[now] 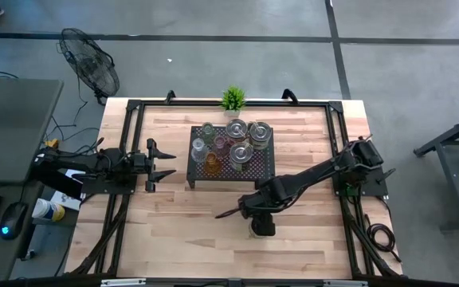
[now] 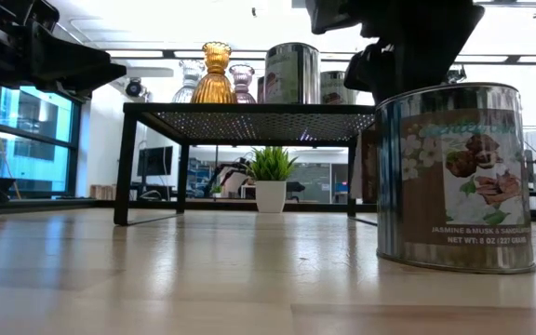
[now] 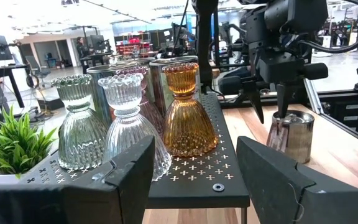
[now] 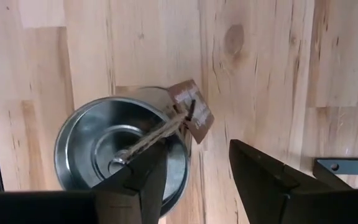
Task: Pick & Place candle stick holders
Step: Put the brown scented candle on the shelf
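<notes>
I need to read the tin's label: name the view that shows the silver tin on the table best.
The low view: the silver tin stands close, label facing. The right wrist view looks down into it, the left wrist view shows it far off, and the high view mostly hides it under the right tool.

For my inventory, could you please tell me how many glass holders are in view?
4, all on the rack: amber, clear, greenish, and pink, half hidden behind those.

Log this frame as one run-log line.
right gripper: open, above silver tin on table | left gripper: open, idle beside rack
</notes>
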Tool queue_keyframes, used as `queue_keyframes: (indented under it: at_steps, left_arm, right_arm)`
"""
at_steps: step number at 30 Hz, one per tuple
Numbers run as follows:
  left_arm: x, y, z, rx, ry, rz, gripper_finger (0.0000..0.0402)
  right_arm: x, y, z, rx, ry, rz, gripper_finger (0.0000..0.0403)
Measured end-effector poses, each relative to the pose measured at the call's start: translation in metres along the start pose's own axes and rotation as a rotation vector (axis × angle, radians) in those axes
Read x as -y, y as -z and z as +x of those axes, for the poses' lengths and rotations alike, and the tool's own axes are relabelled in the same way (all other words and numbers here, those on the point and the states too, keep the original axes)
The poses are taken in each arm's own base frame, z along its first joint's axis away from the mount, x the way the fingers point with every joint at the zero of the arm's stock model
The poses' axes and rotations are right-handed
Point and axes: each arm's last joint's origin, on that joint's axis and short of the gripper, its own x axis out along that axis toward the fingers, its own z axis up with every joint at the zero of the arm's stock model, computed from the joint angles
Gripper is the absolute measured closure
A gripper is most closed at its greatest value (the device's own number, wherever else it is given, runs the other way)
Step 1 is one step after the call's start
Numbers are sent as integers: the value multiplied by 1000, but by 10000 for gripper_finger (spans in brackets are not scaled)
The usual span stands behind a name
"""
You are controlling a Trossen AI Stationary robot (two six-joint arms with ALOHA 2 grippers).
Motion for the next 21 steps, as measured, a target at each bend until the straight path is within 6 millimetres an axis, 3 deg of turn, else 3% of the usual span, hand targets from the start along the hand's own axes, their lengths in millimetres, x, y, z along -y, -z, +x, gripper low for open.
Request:
queue_keyframes:
  at_steps: [21]
  left_arm:
    - [0,0,0,0,0,0,179]
  right_arm:
    - [0,-1,6,-15,4,-18,252]
